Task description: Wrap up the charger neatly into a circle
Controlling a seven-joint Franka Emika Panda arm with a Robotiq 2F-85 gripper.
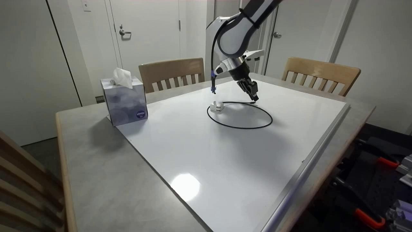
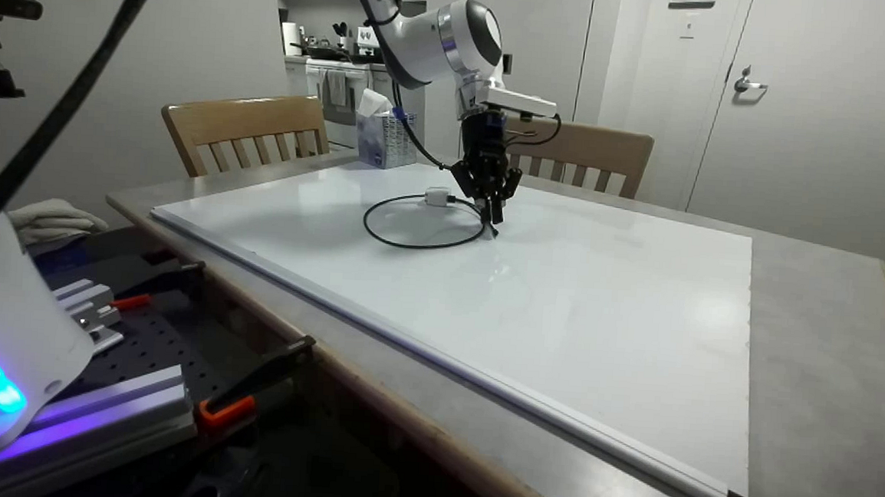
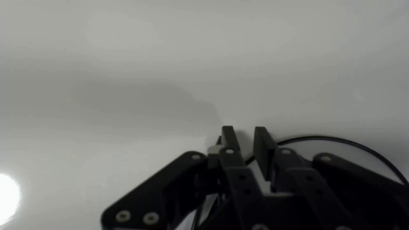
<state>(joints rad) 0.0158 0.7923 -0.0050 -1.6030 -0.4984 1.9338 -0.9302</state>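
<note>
On the white board, the charger's thin black cable [image 1: 249, 128] [image 2: 421, 247] lies in one loose round loop in both exterior views. Its white block [image 1: 217, 106] [image 2: 437, 196] sits on the loop's edge. A small dark cable end [image 1: 253, 102] [image 2: 494, 232] lies right by my fingertips, where the loop crosses itself. My gripper [image 1: 256, 97] [image 2: 493, 215] points down, low over the board at that crossing. In the wrist view a narrow gap parts the jaws of the gripper [image 3: 244, 130]. The cable [image 3: 322, 138] runs across under this gap, partly hidden by the fingers, and nothing is pinched.
A blue tissue box [image 1: 127, 104] [image 2: 376, 138] stands at a corner of the board. A metal rail [image 1: 310, 167] [image 2: 436, 356] edges one side of the white board [image 1: 193, 148]. Wooden chairs [image 1: 173, 69] [image 2: 246, 129] surround the table. A black cord [image 1: 212, 58] hangs from the arm.
</note>
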